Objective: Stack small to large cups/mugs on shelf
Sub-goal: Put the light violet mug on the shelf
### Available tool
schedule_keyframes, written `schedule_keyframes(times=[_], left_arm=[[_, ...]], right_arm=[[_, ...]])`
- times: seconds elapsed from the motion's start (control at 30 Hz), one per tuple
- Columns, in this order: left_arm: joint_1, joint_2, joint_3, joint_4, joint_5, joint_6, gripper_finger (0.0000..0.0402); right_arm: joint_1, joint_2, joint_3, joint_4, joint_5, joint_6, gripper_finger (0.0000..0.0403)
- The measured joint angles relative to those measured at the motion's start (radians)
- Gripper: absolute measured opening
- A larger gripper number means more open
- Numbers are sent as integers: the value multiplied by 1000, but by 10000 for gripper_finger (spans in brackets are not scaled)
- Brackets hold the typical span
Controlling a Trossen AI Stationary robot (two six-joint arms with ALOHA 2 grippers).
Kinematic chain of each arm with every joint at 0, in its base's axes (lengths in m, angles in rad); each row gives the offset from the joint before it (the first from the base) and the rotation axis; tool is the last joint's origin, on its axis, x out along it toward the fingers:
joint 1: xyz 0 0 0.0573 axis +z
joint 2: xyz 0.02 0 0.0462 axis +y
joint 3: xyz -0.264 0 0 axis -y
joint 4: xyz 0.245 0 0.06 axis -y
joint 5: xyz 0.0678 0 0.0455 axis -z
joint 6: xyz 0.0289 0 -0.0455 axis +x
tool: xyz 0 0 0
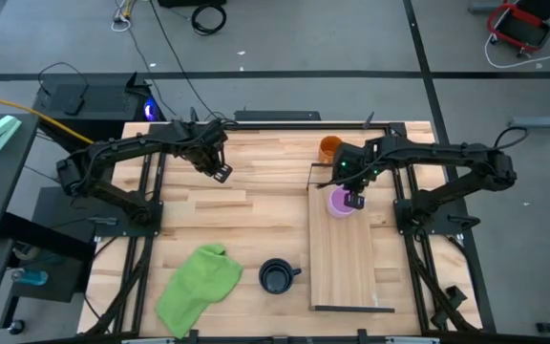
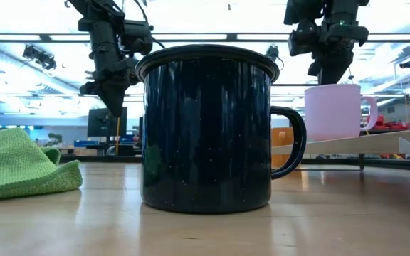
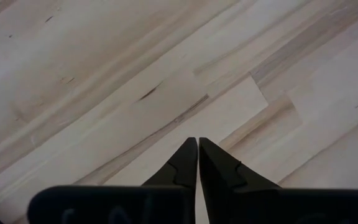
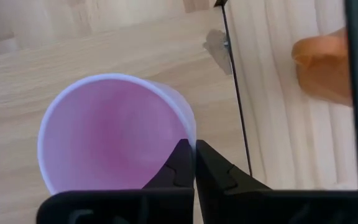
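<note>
My right pincer (image 4: 194,163) pinches the purple mug (image 4: 114,134) rim on the shelf (image 1: 347,258); a twist tips it toward the orange mug (image 1: 330,146) at twelve o'clock. Left pincer (image 3: 197,163) clenched, empty.

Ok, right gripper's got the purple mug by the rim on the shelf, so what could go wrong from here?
1. The right gripper pinches only the rim of the light purple mug; it may tip on release.
2. The orange mug stands close behind the light-wood shelf board and could get bumped.
3. The black enamel mug sits far from both arms.
</note>
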Motion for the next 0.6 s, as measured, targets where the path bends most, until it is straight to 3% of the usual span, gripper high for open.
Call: schedule_keyframes(times=[0.6], left_arm=[[0,0,0,1,0,0,26]], right_arm=[[0,0,-20,27,1,13,17]])
